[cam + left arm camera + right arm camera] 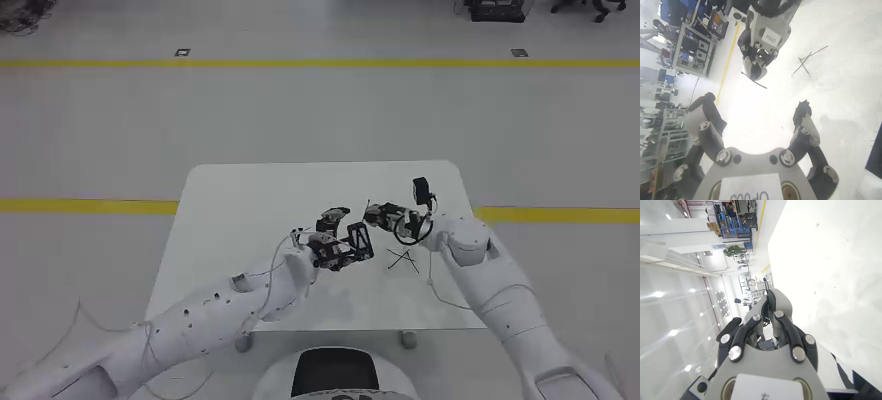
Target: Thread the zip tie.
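Above the table (250,200), left claw (756,106) spread, facing right claw (755,73) pinching zip tie (761,85) (loose ties (804,60) nearby)

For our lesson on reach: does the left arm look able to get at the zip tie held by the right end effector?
Probably yes. The left end effector is open and faces the zip tie, whose ends stick out of the shut right end effector; nothing lies between them.
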Robot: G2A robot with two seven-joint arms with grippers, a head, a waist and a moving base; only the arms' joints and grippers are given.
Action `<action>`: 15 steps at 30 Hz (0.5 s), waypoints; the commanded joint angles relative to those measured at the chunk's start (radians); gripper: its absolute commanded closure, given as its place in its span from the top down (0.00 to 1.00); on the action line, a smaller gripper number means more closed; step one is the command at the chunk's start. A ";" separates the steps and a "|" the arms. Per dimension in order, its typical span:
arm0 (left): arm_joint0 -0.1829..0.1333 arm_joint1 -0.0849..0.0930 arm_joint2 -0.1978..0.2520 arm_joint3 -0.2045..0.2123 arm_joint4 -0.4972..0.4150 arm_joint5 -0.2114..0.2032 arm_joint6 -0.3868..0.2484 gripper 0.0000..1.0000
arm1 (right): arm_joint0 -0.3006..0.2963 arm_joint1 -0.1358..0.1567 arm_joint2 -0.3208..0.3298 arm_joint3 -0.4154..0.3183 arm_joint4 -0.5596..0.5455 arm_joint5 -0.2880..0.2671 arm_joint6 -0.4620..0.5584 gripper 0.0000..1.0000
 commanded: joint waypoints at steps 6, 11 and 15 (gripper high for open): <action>-0.115 0.012 0.163 0.022 0.000 0.114 -0.012 1.00 | 0.007 -0.005 0.009 0.027 0.089 0.014 0.036 0.00; -0.114 0.012 0.163 0.024 0.000 0.112 -0.008 1.00 | 0.003 -0.005 0.009 0.025 0.089 0.012 0.028 0.00; -0.135 0.008 0.188 0.038 0.000 0.112 -0.015 1.00 | -0.007 -0.010 0.007 0.012 0.119 0.034 -0.003 0.00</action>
